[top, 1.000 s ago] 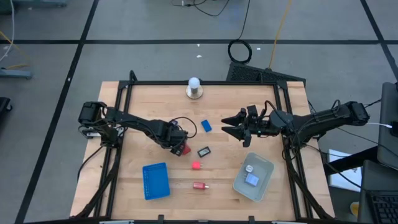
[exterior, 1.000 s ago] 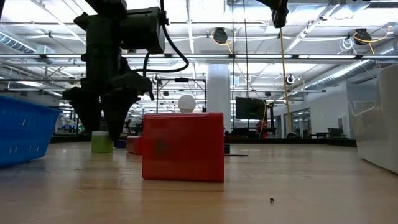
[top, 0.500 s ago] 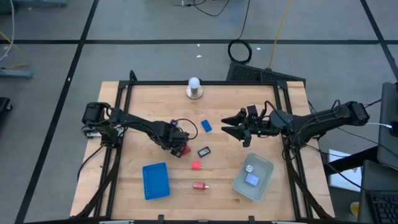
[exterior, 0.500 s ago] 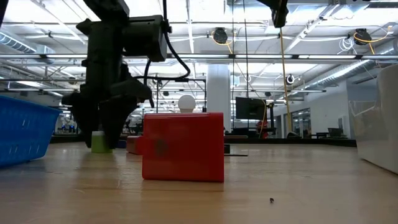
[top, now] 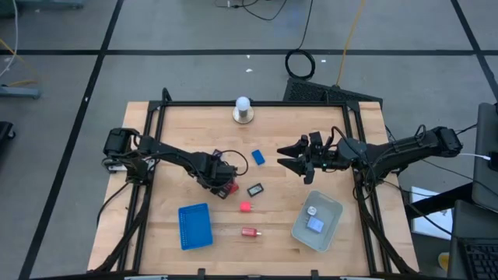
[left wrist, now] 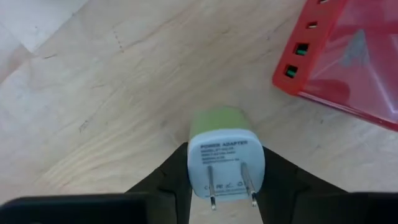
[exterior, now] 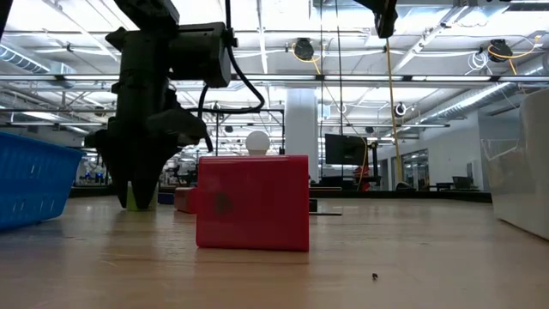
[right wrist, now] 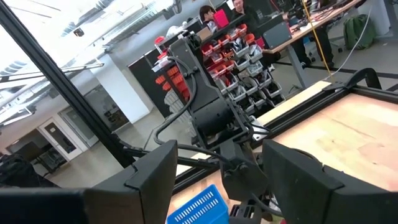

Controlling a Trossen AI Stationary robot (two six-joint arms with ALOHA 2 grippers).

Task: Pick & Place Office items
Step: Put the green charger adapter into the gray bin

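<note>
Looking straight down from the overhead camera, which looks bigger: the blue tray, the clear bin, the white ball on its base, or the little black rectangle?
1. Clear bin, biggest, then the blue tray.
2. White ball on its base.
3. Black rectangle, smallest.

A white ball on a round metal base stands at twelve o'clock on the wooden table. A flat blue tray lies at about seven o'clock and a clear grey bin at about four. A black cable coil lies on the floor beyond.
</note>
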